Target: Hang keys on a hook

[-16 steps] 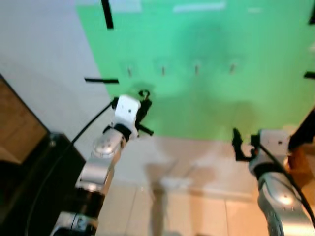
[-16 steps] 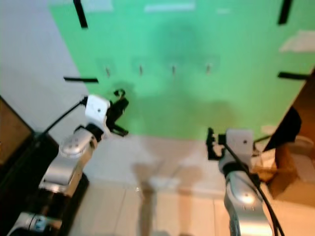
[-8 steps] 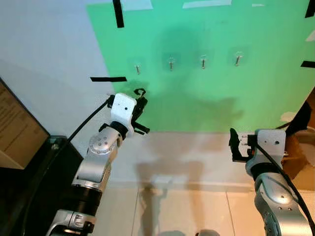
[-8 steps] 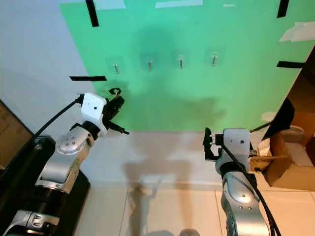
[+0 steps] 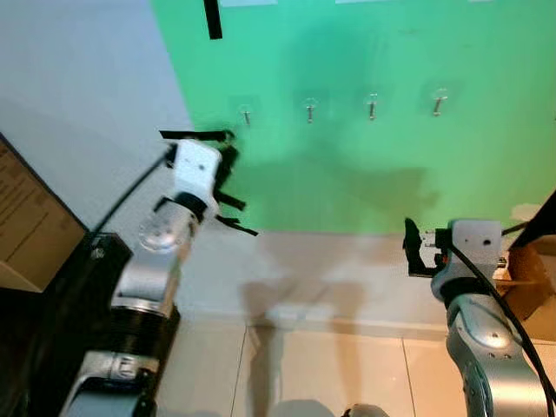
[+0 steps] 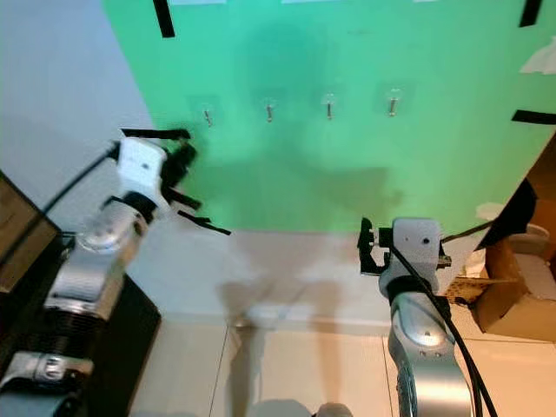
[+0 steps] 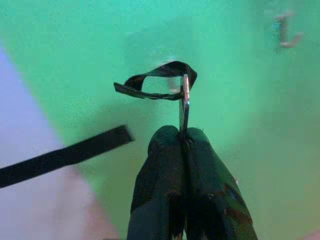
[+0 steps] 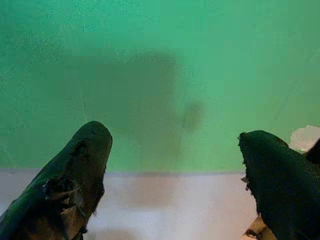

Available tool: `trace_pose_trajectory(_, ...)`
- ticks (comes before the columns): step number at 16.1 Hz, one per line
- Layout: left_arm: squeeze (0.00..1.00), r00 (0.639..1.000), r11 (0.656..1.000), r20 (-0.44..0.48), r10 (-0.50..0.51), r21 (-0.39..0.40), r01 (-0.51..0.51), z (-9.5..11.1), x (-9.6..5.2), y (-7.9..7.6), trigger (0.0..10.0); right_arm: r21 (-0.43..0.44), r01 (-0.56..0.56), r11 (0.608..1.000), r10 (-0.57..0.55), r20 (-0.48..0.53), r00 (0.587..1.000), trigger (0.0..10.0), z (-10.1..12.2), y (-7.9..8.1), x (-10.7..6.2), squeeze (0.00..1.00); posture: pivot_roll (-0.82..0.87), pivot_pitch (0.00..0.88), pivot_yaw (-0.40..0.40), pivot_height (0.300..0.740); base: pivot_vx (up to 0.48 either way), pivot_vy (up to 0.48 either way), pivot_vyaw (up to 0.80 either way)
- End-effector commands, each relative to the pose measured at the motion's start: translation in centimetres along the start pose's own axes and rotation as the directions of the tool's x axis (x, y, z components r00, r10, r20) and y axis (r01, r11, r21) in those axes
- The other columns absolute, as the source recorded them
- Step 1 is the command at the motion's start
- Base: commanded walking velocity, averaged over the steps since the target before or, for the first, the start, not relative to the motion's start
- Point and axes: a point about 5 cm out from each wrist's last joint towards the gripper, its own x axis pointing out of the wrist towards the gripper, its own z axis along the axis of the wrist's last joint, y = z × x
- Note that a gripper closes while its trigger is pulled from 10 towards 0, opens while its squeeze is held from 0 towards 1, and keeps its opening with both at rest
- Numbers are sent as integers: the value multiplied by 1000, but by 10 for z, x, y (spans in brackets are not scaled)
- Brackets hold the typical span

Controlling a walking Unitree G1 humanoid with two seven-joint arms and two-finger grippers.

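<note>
1. Left gripper (image 7: pixel 184 142), at the left edge of the green wall panel (image 5: pixel 347 191), is pinching a thin metal key (image 7: pixel 184 107) between fingers pressed together; a black strap loop (image 7: pixel 155 82) is hanging off the key's top.
2. Key is sitting just below and left of the leftmost small metal wall hook (image 5: pixel 246 115), apart from it.
3. Three more metal hooks (image 5: pixel 372 106) are lining up rightward.
4. Right gripper (image 8: pixel 175 150) is hovering low, facing the wall, fingers spread wide, empty.

Four hooks (image 5: pixel 246 114) in row on wall; left pincer (image 5: pixel 228 148) just below leftmost
</note>
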Motion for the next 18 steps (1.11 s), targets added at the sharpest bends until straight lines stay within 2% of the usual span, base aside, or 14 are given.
trace_pose_trajectory(1, 0, 999, 999, -19, 36, 1, -36, -2, -4, 9, 10000, 4, -11, 1000, 11, 5, 1000, 10000, 1, 2, -2, 0, -144, 0, 107, 740, 0, 0, 0)
trace_pose_trajectory(4, 0, 999, 999, -19, 48, 5, -48, -2, -8, 11, 10000, -1, -17, 1000, 17, -3, 1000, 10000, 0, 1, -4, 0, -143, 0, 100, 740, 0, 0, 0)
trace_pose_trajectory(10, 0, 1000, 1000, -5, 0, -11, 0, 1, 5, -1, 10000, 5, 18, 1000, -19, 22, 1000, 10000, 4, -2, 2, 0, -168, 0, 133, 740, 0, 0, 0)
trace_pose_trajectory(12, 0, 1000, 1000, -10, -11, -10, 11, -1, 5, -5, 10000, 3, 16, 1000, -16, 18, 1000, 10000, 2, -2, 0, 0, -170, 0, 130, 740, 0, 0, 0)
trace_pose_trajectory(18, 0, 992, 996, 107, -69, -47, 74, 20, 20, -15, 10000, -7, 3, 1000, -3, 15, 1000, 10000, 1, -1, 0, 0, -171, 0, 116, 740, 0, 0, 0)
